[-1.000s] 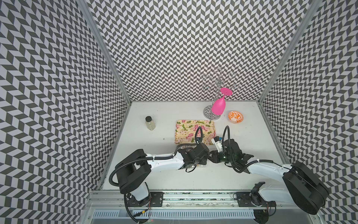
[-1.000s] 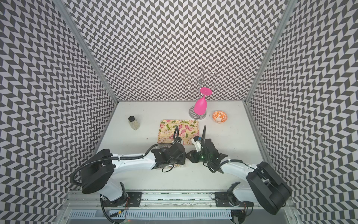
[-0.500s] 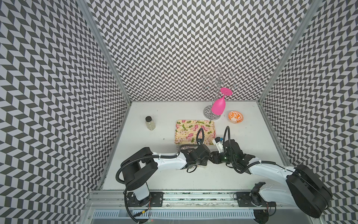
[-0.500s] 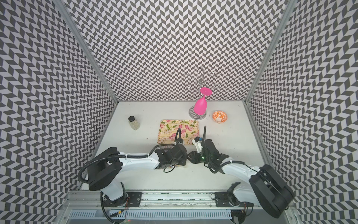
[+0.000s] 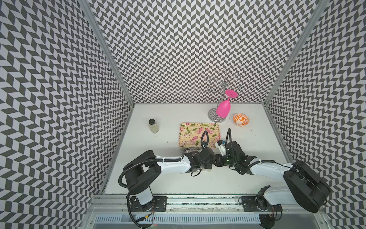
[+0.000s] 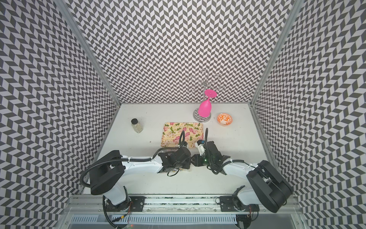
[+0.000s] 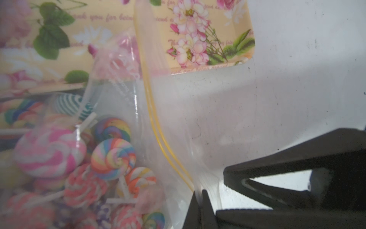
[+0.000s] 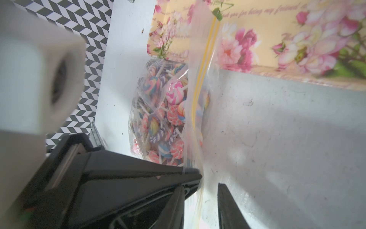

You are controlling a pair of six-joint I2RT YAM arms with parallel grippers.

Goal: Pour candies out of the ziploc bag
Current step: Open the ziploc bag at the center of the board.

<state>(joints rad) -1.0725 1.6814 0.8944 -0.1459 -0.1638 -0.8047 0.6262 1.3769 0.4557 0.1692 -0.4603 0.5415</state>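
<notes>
Pinching flat against each other, the fingers of the left gripper (image 7: 200,195) are clamping the clear film of the ziploc bag (image 7: 170,126) just beside its yellow zip strip. The fingers of the right gripper (image 8: 200,188) are standing apart, and the same zip edge is passing through the gap between them; neither finger is visibly pressing on it. The two grippers are meeting tip to tip over the table (image 5: 257,138). From the held point, the zip strip is stretching across the near rim of the floral tray (image 7: 198,39); whether it is touching the tray cannot be told. The bag's bulging body is lying on the table just beside that rim, under the left arm, and the candies (image 7: 113,156), swirl lollipops on white sticks, are sitting inside it. Well apart, toward the back wall, a black-capped glass jar (image 5: 153,125) and an orange-patterned bowl (image 5: 240,119) are standing, and a pink wine glass (image 5: 223,108) is hanging upside down on a chrome rack (image 5: 211,116).
</notes>
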